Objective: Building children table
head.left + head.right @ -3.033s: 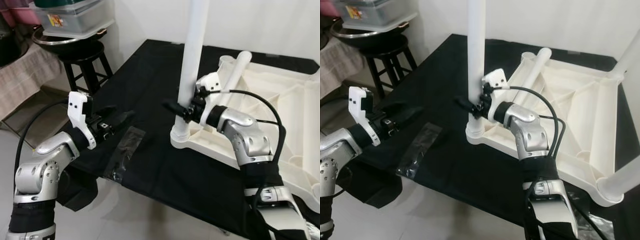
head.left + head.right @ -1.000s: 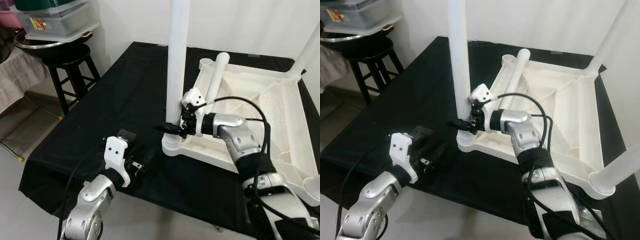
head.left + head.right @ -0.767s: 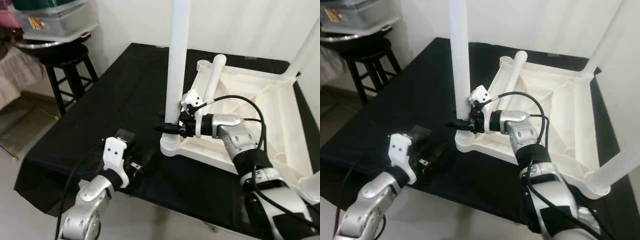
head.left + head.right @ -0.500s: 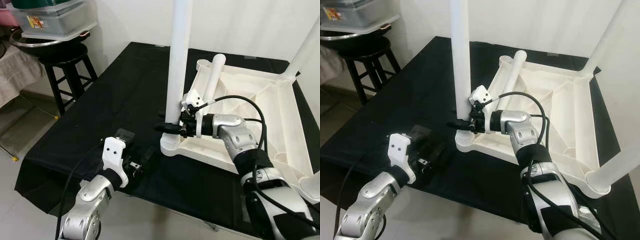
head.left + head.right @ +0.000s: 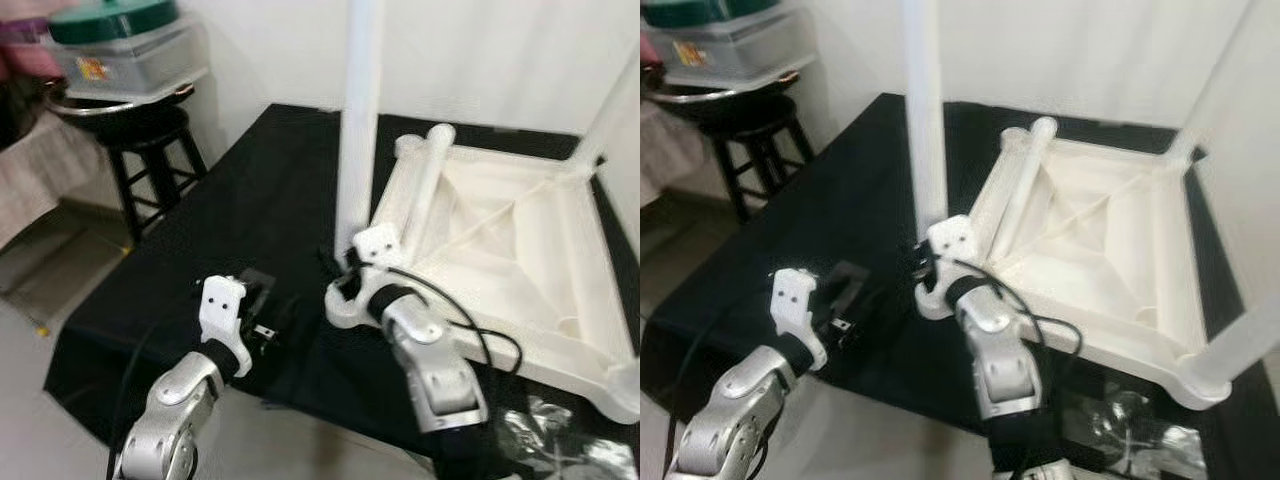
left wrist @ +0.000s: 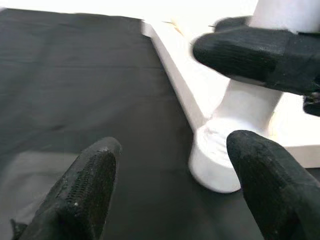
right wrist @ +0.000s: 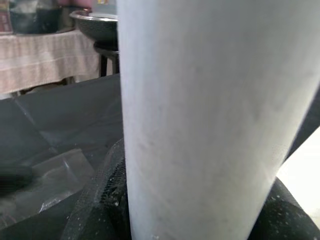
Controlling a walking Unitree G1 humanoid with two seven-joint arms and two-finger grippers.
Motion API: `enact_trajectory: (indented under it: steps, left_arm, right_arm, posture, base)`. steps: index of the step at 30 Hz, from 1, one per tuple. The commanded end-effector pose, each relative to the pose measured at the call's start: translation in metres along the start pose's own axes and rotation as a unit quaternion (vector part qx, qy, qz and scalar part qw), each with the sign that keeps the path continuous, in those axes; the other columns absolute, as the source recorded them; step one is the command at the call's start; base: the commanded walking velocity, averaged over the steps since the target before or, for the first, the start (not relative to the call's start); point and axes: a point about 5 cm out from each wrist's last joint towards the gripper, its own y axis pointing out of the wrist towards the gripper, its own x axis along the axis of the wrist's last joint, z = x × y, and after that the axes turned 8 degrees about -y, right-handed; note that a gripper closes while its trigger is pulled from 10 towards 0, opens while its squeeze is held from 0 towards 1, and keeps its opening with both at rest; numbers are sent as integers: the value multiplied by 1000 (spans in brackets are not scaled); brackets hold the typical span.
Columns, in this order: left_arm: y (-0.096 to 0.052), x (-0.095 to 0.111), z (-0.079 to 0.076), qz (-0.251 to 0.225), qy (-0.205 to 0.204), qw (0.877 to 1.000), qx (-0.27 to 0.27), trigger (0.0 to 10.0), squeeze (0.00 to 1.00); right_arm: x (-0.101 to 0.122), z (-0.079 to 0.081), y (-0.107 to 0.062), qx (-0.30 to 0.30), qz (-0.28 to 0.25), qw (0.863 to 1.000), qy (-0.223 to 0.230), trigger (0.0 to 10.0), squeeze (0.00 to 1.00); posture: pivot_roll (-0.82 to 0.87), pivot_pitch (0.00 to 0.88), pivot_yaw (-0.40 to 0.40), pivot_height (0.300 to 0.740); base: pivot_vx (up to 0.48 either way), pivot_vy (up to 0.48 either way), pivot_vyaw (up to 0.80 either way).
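Two silver arms reach out over a counter [image 5: 250,180] covered in black cloth. Nearest is the left pincer [image 5: 268,330], low over the cloth with its two black fingers spread wide and nothing between them. It points at the round foot of the upright leg.

Just past it, the right pincer [image 5: 338,268] is clenched around the upright white leg [image 5: 357,130], down near the bottom. In the right wrist view, the black fingers [image 7: 107,195] hug both sides of the fat white tube.

The leg stands in the near corner socket [image 5: 345,305] of the small white table top [image 5: 500,240], which lies upside down on the cloth. A second leg [image 5: 425,185] lies flat along the top's left edge, not yet stood up. More legs stick up at the far right corner and the near right corner.

The legs look like smooth, hollow plastic, so they are likely light and stiff but slippery. A good place to hold is low down, close to the socket, so the tall leg does not wobble or tip.

Farther off to the left, a black stool [image 5: 135,135] holds a pan and a clear box [image 5: 125,55] with a green lid.
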Motion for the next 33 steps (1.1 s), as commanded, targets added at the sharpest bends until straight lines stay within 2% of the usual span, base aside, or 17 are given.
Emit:
enact_trajectory:
  steps: [1,2,3,4,5,6,7,13,15,16,19,20,29,30,31,32,33]
  left_arm:
    - [1,-5,4,18,10,1000,10,10000,0]
    - [1,-5,4,18,10,1000,10,10000,0]
    - [0,-6,8,20,8,1000,18,10000,0]
    - [0,-6,8,20,8,1000,18,10000,0]
    - [-2,-7,12,23,6,999,26,10000,0]
    - [-2,-7,12,23,6,999,26,10000,0]
    - [-1,-8,11,26,9,999,24,10000,0]
    - [4,-12,8,37,11,999,11,10000,0]
    - [4,-13,9,39,10,999,11,10000,0]
    - [3,-14,10,41,6,999,14,10000,0]
    - [1,-14,11,39,4,999,16,10000,0]
    - [2,-16,7,36,6,999,13,10000,0]
    - [2,-20,6,41,5,999,7,10000,0]
    - [1,-20,6,40,3,999,11,10000,0]
    - [1,-20,6,40,3,999,11,10000,0]
    - [0,-20,6,39,2,999,12,10000,0]
    - [0,-20,6,39,2,999,12,10000,0]
  right_arm:
    - [-49,15,-3,48,110,993,8,2157,0]
    - [-49,15,-3,48,110,993,8,2157,0]
    - [-48,15,-6,36,109,993,26,10000,0]
    - [-48,15,-6,36,109,993,26,10000,0]
    - [-43,14,-10,27,94,992,75,10000,365]
    - [-43,14,-10,27,94,992,75,10000,365]
    - [-39,13,-10,39,87,990,103,10000,1000]
    - [-14,-4,-3,173,26,982,68,10000,1000]
    - [-10,-8,-2,202,15,978,52,10000,894]
    - [-5,-16,-2,257,3,966,17,10000,0]
    - [-2,-23,-3,293,-5,956,-4,10000,0]
    - [5,-41,2,331,-22,943,-12,10000,0]
    - [13,-65,18,354,-27,934,23,10000,0]
    - [14,-66,18,365,-27,930,28,2157,0]
    - [14,-66,18,365,-27,930,28,2157,0]
    - [15,-67,19,375,-29,926,32,0,0]
    - [15,-67,19,375,-29,926,32,0,0]
  posture:
    - [24,158,-3,740]
    - [24,158,-3,740]
    - [30,155,-2,740]
    - [30,155,-2,740]
    - [39,150,-2,740]
    - [39,150,-2,740]
    - [52,143,-1,740]
    - [53,123,-1,740]
    - [54,123,-2,740]
    - [67,117,-12,740]
    - [71,116,-14,740]
    - [88,104,-28,740]
    - [114,98,-43,740]
    - [114,98,-43,740]
    - [114,98,-43,740]
    - [118,100,-47,740]
    - [118,100,-47,740]
  base:
    - [0,0,0]
    - [0,0,0]
    - [0,0,0]
    - [0,0,0]
    - [0,0,0]
    - [0,0,0]
    - [0,0,0]
    - [0,0,0]
    - [0,0,0]
    - [0,0,0]
    - [0,0,0]
    - [0,0,0]
    - [0,0,0]
    - [0,0,0]
    - [0,0,0]
    - [0,0,0]
    - [0,0,0]
